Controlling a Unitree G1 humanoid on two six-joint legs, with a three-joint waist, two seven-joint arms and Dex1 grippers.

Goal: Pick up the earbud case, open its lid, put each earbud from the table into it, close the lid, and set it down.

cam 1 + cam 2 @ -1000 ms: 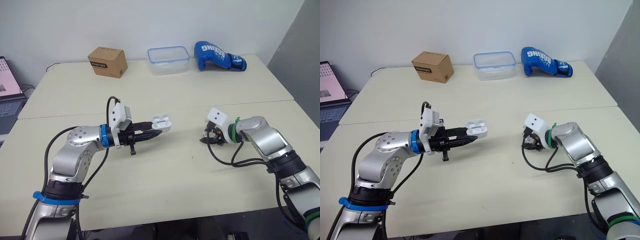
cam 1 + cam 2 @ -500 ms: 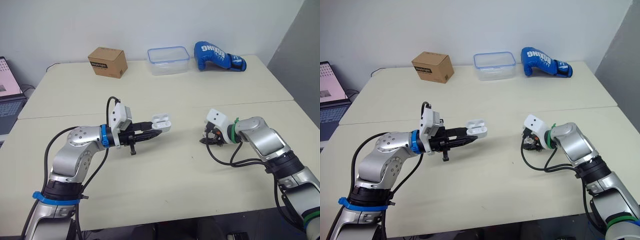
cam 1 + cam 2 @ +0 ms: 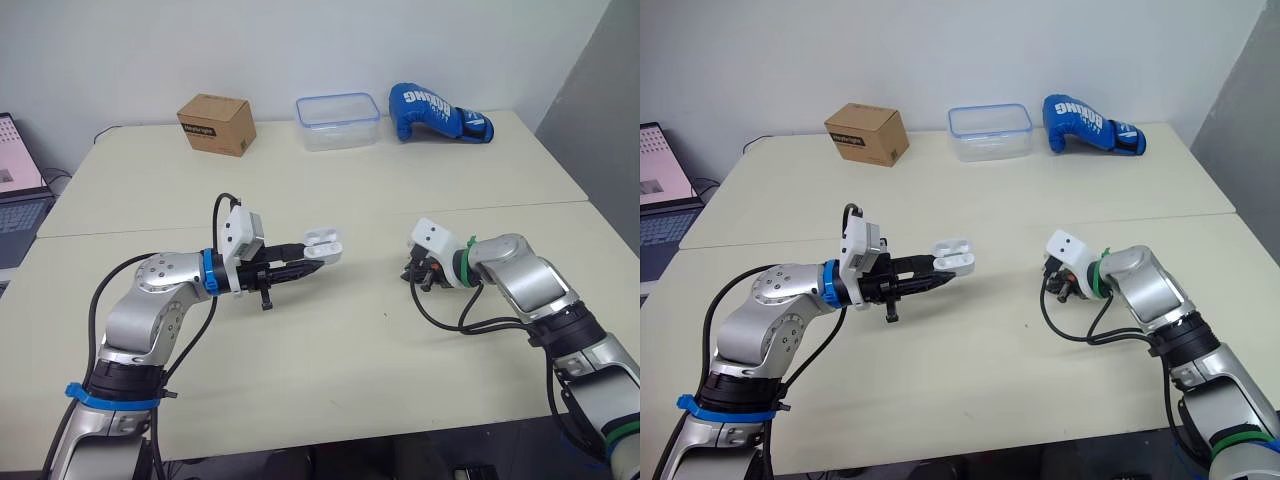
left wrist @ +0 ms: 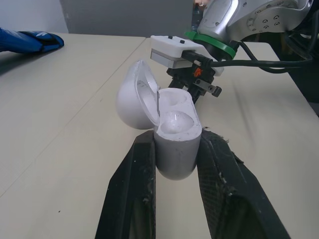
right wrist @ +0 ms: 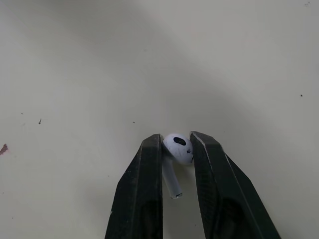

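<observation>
The left gripper [image 3: 312, 264] holds as it did a second ago, its two black fingers clamped on the lower half of the earbud case [image 4: 174, 134] and keeping it raised above the table [image 3: 330, 350], left of centre. The case is white and glossy, with its rounded lid swung back and two hollows facing up. Whether either hollow is already filled is hard to make out. To the right and well apart from it, the right gripper [image 3: 413, 274] has stayed where it was. It pinches a white earbud [image 5: 178, 147] by the bulb, stem free, apparently still on the tabletop. The grip has only just closed, and it is likely to open again next.
</observation>
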